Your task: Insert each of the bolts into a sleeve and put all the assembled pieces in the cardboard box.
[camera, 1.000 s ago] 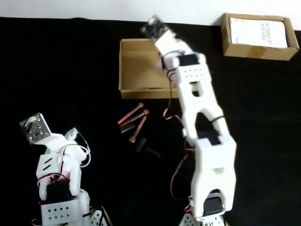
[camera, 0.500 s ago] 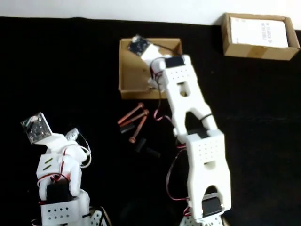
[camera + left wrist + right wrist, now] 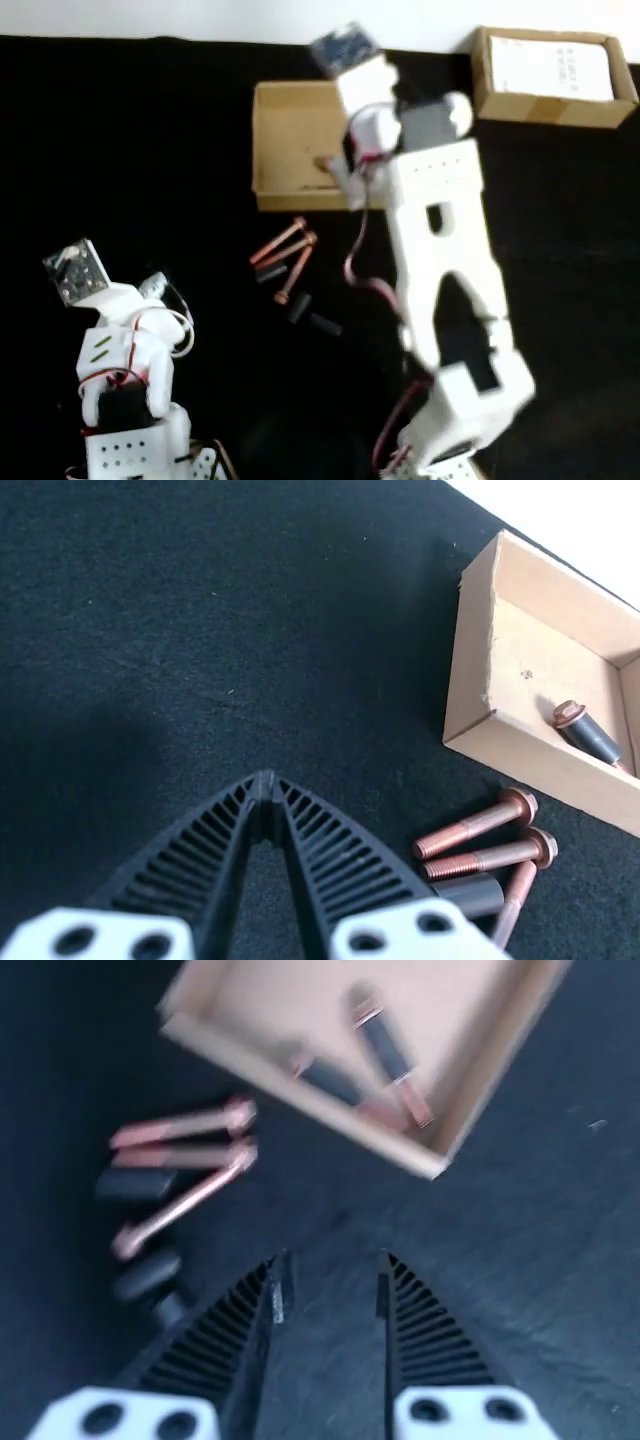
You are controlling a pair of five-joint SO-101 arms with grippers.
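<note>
— Right fingers [image 3: 255, 1310]: apart, nothing between them, hanging over the table [image 3: 150, 120] just off the near wall of the cardboard box [image 3: 530, 765]. And the other arm?
— Left fingers [image 3: 320, 860]: pressed together, empty, held low toward the table's near left corner.
— Stock in the box?
— Assembled pieces [image 3: 378, 1045]: two, as far as can be made out, lying on the box floor.
— Outstanding items?
— Bolts [image 3: 285, 255], copper: three, on the table just beside the box's near wall. Two lie side by side, touching or nearly so, heads toward the box. The third slants away from them. Sleeves [image 3: 298, 307], black: three, loose. One lies against the bolts, two a little closer to the table's near edge.
— Step in hand?
— By my judgement, fetching the next bolt. Recommended: take the slanted one, as it has the most room around it. Set the fingers square across its mid-shank and centre them before closing, since a round shank is likely to roll. Keep the threaded end free for the sleeve, and avoid sweeping the neighbouring pair.
</note>
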